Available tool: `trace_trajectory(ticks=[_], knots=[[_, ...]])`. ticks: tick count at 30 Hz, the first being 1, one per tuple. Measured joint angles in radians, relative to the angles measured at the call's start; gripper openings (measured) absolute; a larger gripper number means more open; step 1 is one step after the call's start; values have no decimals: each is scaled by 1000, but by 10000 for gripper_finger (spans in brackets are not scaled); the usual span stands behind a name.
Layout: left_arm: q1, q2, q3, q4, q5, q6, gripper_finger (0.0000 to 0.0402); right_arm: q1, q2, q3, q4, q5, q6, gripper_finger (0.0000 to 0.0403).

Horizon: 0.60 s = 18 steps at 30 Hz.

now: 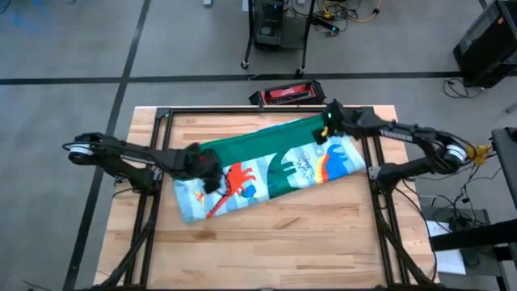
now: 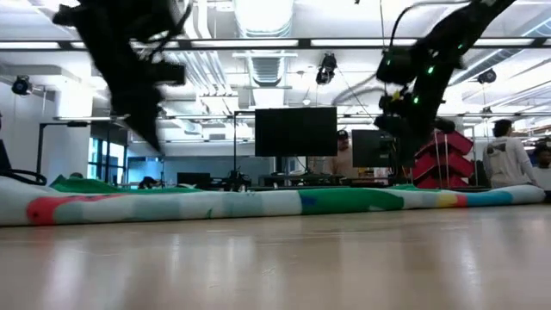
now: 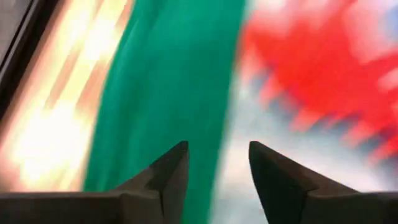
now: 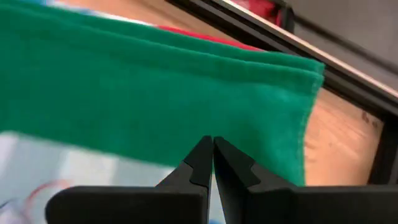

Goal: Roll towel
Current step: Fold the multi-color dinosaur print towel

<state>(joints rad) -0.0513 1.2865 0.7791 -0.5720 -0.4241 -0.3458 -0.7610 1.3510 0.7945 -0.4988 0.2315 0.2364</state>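
Note:
The towel [image 1: 266, 174] lies flat across the table's middle, slanting from near left to far right. Its green back [image 4: 155, 93] is folded over along the far side, and the dinosaur print [image 3: 323, 68] shows on the near side. My left gripper [image 3: 217, 146] hovers open over the towel's left part [image 1: 212, 179], at the seam of green and print. My right gripper [image 4: 213, 140] is shut above the towel's far right corner [image 1: 321, 133]. In the low view both arms hang clear above the towel [image 2: 258, 202].
A red and black box [image 1: 287, 93] lies beyond the table's far edge. Black frame rails [image 1: 376, 162] run along the table's left, right and far sides. Bare wood [image 1: 266, 250] stretches between the towel and the near edge. People [image 2: 504, 159] stand in the room behind.

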Motion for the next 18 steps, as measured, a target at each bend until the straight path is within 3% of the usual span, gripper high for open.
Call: trace_trajectory(ticks=[5,10,14,18], knots=[[-5,77,-81,513,105,203,180,-78,154,61,0,-3,-29,0],[-4,268,-107,806,117,253,171,-84,288,123,-4,-5,-52,0],[-12,412,-99,807,157,232,157,-80,333,153,-59,-4,-53,0],[-37,448,-123,784,152,127,145,-54,317,125,-134,-4,-38,0]])
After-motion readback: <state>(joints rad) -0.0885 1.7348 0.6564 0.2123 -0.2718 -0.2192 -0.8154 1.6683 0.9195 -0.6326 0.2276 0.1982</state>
